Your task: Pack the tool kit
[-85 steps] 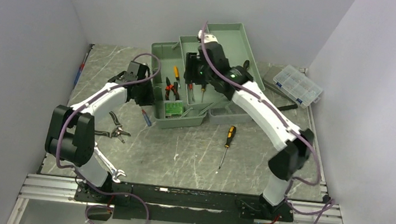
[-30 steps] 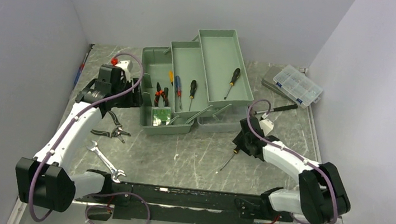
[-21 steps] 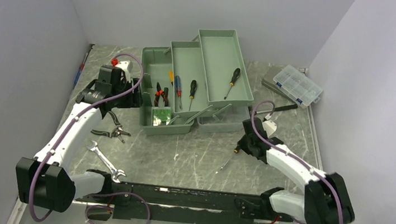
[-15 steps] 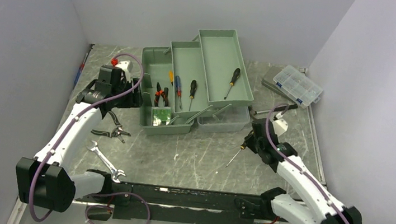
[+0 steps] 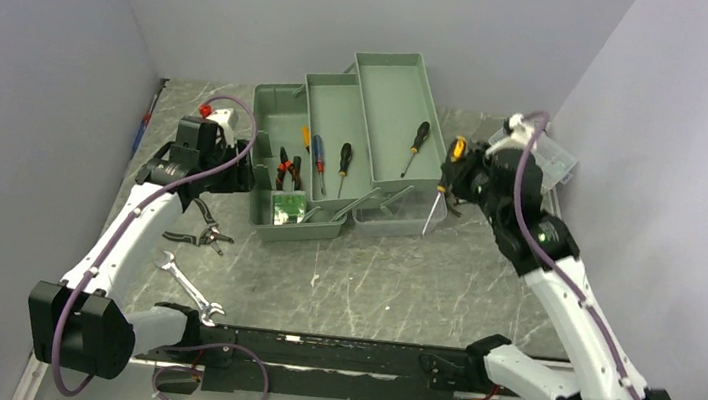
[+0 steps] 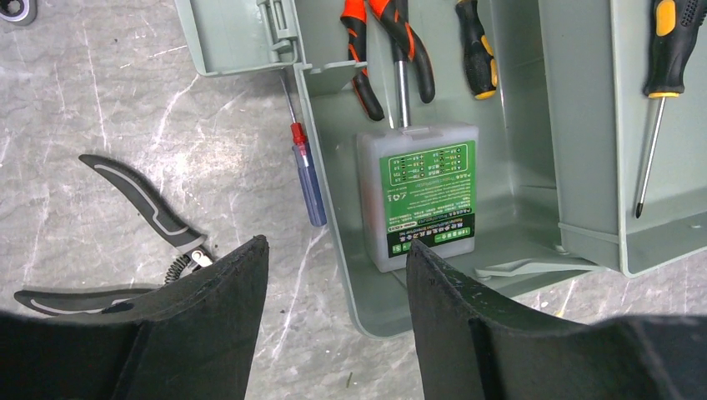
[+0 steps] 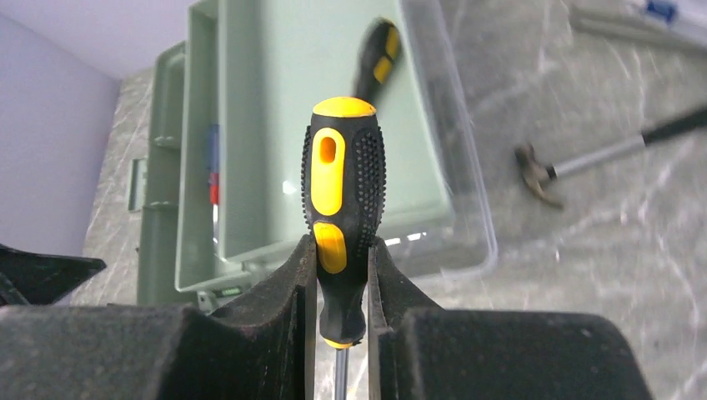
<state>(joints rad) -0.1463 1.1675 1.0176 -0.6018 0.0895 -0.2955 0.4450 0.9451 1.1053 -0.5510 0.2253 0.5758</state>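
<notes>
Grey marbled tabletop between pale walls carries the toolbox (image 5: 391, 84), its trays folded out so each tool can lie flat; seen from above, my right gripper (image 5: 451, 171) holds the yellow-black screwdriver (image 5: 455, 152) in the air just beside the top tray, shaft hanging down, I think in order to pass it over the rim; pliers (image 5: 197, 231) and a wrench (image 5: 187, 285) lie on the table, not packed yet.

Left wrist view: my left gripper (image 6: 333, 325) is spread wide and empty over the near corner of the box; a small blue screwdriver (image 6: 308, 179) lies outside against the wall, probably my next pick.

Right wrist view: both fingers (image 7: 300, 275) pinch the handle low, so the tip is free.
</notes>
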